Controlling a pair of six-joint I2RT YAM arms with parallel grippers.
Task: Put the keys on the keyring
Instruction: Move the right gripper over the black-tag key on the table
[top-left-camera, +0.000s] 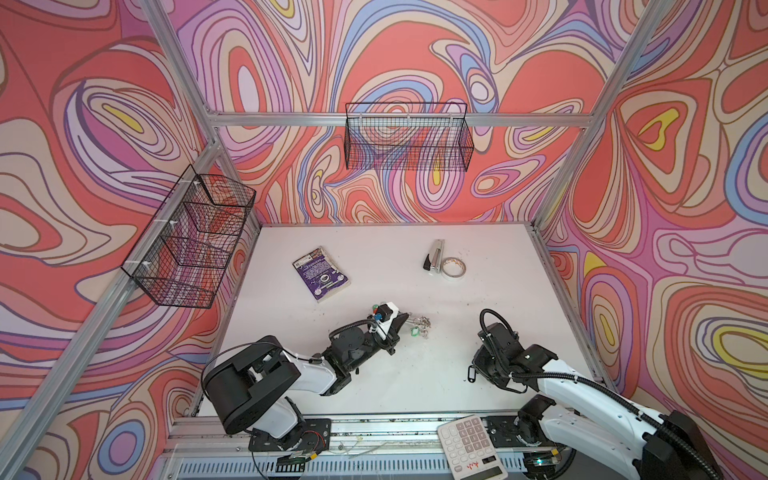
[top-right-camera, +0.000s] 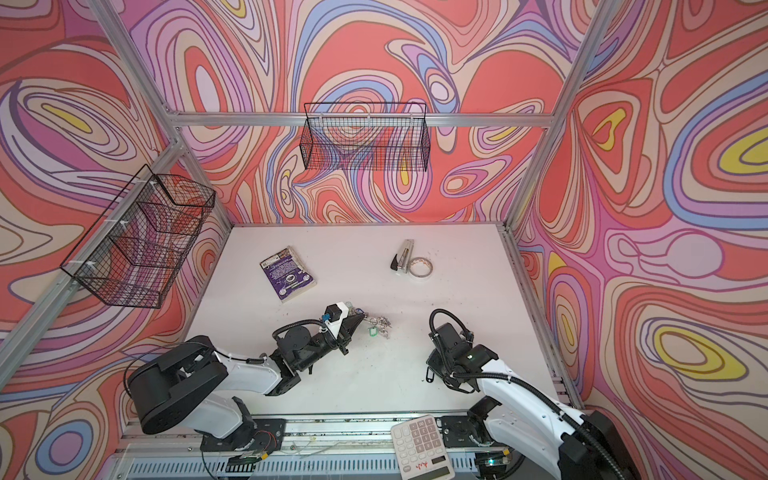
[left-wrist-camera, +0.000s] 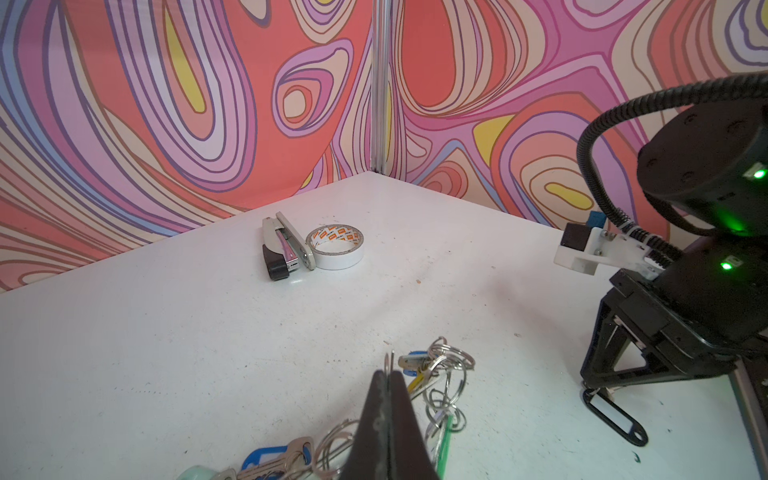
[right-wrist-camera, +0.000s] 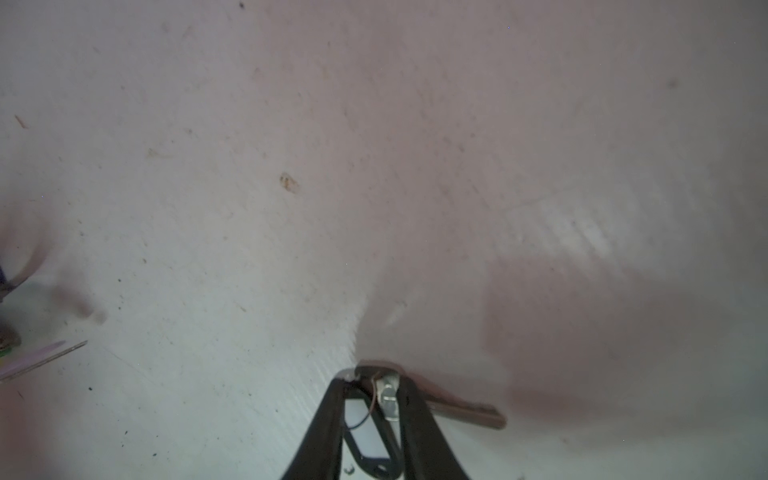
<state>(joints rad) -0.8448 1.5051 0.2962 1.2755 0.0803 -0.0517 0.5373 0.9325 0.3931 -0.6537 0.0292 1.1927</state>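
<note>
The keyring (top-left-camera: 420, 322) is pinched by one ring in the closed left gripper (left-wrist-camera: 390, 376), seemingly steadied for threading. The key (right-wrist-camera: 390, 398), well apart from the keyring, is straddled by the right gripper (right-wrist-camera: 376, 386); whether it is gripped cannot be told.

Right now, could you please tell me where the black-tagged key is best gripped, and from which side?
Grip the narrow neck where the small silver key meets its black tag, coming straight down from above. The tag lies flat on the table, so its edges give little purchase; the right gripper straddles that neck.
</note>
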